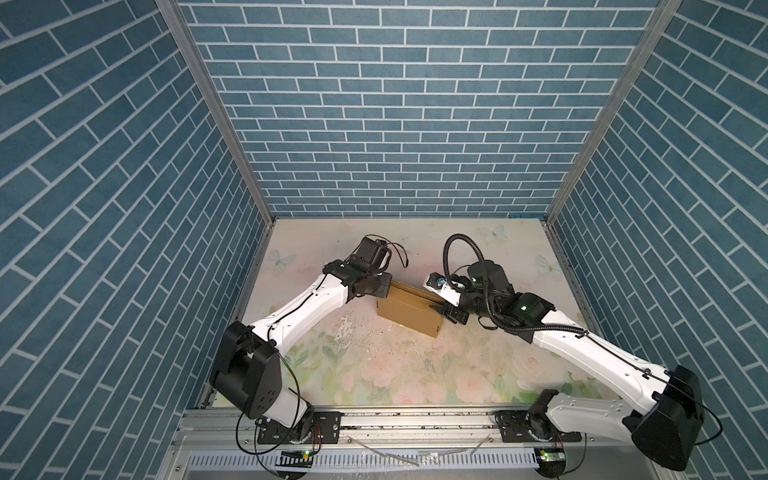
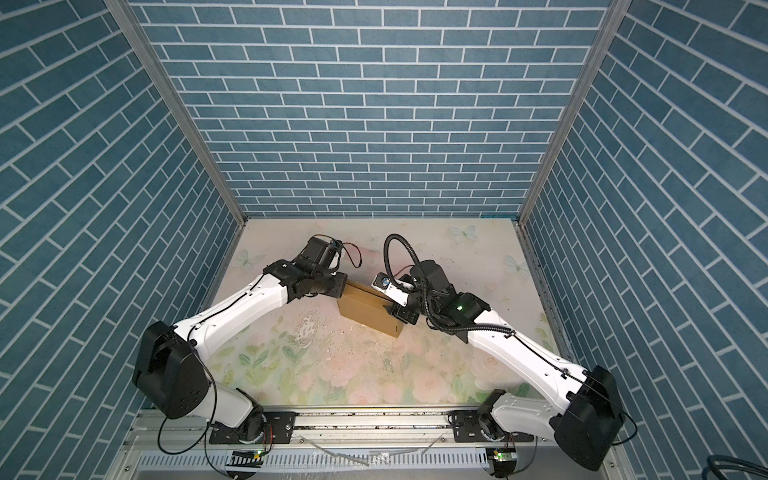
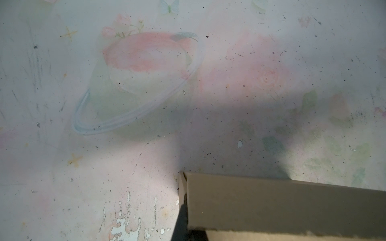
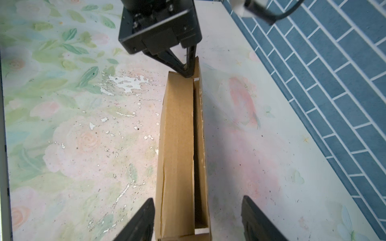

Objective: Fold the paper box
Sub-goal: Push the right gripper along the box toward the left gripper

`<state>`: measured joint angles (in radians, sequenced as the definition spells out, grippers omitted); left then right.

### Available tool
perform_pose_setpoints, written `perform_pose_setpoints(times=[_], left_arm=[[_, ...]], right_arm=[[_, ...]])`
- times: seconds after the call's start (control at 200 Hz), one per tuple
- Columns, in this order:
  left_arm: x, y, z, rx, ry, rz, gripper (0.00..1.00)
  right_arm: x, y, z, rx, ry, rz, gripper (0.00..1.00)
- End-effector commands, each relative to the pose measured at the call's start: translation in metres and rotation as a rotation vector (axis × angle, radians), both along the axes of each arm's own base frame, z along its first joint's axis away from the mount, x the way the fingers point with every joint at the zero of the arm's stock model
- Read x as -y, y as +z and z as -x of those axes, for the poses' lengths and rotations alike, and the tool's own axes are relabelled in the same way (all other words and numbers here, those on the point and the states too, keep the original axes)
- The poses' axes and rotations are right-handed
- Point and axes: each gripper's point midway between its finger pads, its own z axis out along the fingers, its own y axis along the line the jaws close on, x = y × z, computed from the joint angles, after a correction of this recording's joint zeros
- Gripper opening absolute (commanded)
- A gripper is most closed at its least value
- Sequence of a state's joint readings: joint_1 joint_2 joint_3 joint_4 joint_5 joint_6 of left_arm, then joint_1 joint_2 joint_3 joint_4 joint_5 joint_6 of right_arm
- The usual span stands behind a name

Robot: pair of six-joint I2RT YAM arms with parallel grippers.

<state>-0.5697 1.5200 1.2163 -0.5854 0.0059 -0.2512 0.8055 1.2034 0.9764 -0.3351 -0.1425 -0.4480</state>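
Note:
The paper box (image 1: pixel 409 311) (image 2: pixel 368 311) is plain brown cardboard, folded into a long narrow shape that stands on the floral table between my two arms. In the right wrist view the paper box (image 4: pixel 179 146) runs away from the camera, with a dark slot open along its top. My left gripper (image 4: pixel 188 73) (image 1: pixel 384 291) is shut on the far end of the box, its fingers meeting at the top corner. From the left wrist, one dark finger (image 3: pixel 181 221) lies against the box panel (image 3: pixel 271 204). My right gripper (image 4: pixel 198 219) (image 1: pixel 438 309) is open, its fingers on either side of the near end.
The floral mat (image 1: pixel 415 374) has a worn, flaked patch (image 1: pixel 347 328) just in front of the box. Blue brick walls (image 4: pixel 334 83) close the table on three sides. A metal rail (image 1: pixel 415 419) with the arm bases runs along the front edge.

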Motion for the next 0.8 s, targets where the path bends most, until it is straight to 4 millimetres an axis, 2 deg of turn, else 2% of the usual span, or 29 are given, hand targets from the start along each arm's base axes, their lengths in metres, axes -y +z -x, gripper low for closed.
perform_pose_setpoints(times=[0.0,0.225,0.535,0.79], left_arm=[[-0.003,-0.019,0.019,-0.081,-0.022,-0.025,0.00],[-0.002,-0.019,0.019,-0.083,-0.025,-0.024,0.00],[-0.001,-0.020,0.019,-0.086,-0.025,-0.023,0.00],[-0.001,-0.020,0.019,-0.089,-0.025,-0.025,0.00]], right_arm=[[-0.002,0.006,0.003,0.029,0.032,0.054,0.67],[-0.006,-0.012,0.002,0.021,0.024,0.120,0.68],[-0.012,-0.024,-0.004,0.057,0.015,0.168,0.67],[-0.019,-0.033,-0.002,0.064,0.030,0.188,0.64]])
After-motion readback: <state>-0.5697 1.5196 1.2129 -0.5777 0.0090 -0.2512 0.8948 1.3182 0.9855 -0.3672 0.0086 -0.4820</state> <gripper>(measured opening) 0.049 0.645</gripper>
